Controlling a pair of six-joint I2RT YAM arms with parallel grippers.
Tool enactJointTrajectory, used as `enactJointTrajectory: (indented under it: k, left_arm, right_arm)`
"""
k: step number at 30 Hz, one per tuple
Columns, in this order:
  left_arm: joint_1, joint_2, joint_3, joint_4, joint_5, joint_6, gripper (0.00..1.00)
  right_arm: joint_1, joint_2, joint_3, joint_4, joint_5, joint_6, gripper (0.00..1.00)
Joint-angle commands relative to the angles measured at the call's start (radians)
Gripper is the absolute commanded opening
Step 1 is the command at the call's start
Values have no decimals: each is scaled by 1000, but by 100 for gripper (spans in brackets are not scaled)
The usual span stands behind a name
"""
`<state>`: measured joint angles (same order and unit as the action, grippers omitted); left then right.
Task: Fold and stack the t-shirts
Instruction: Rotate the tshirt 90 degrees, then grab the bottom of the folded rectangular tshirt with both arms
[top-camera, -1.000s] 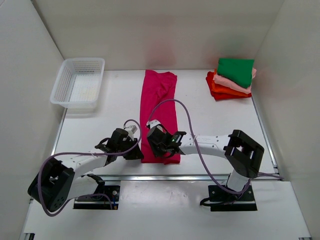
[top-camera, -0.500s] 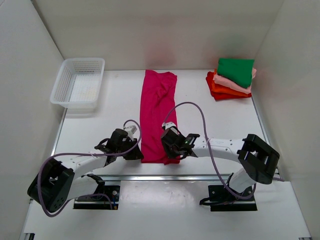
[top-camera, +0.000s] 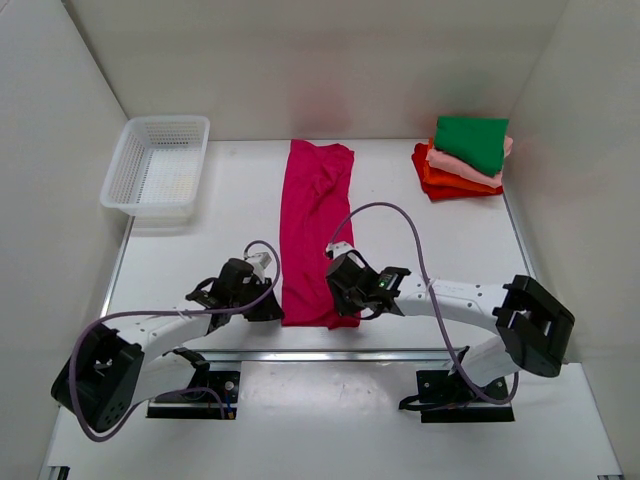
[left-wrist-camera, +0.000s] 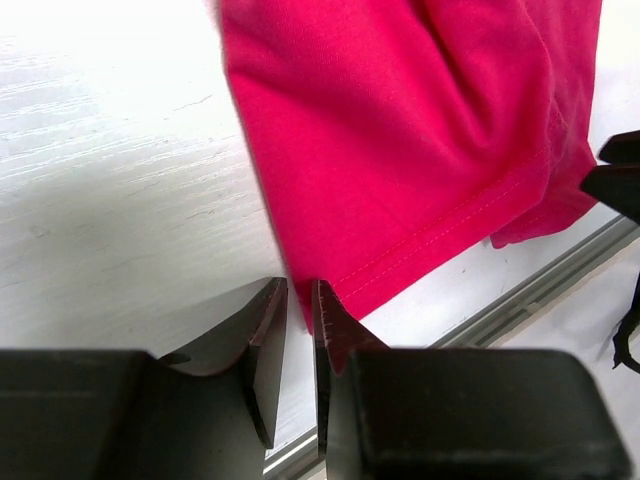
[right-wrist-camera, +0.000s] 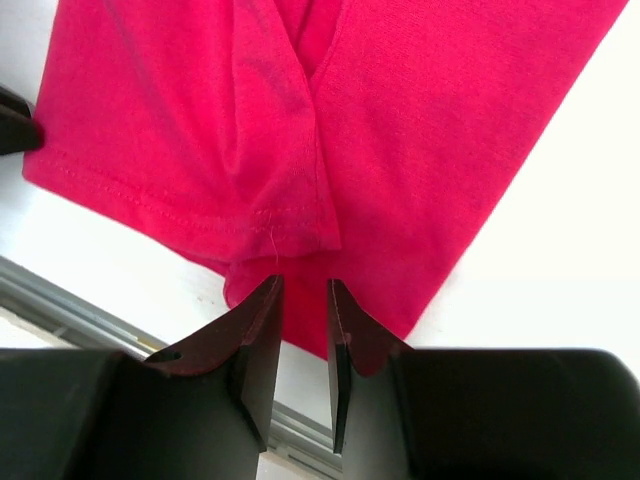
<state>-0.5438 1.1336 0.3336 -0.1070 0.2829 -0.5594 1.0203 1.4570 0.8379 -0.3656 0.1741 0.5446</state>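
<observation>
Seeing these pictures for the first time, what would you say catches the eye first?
The magenta shirt stands out, folded into a long strip down the middle of the table. The left gripper and right gripper sit at its near corners with their jaws almost together. After that come the stack of folded shirts at the far right, green on top, and the white basket at the far left.
</observation>
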Motion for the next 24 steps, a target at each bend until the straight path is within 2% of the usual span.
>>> enactJointTrajectory:
  k: [1, 11, 19, 24]
  left_arm:
    - [5, -46, 2, -30, -7, 15, 27]
    - [-5, -83, 85, -82, 18, 9, 36]
    - [13, -104, 125, -94, 50, 12, 51]
    - [13, -107, 168, -141, 76, 26, 54]
  right_arm:
    - [-6, -56, 44, -15, 2, -51, 21]
    - [-23, -113, 138, -93, -1, -153, 23]
    - [-60, -155, 153, -116, -27, -170, 41]
    - [-77, -184, 152, -130, -10, -160, 49]
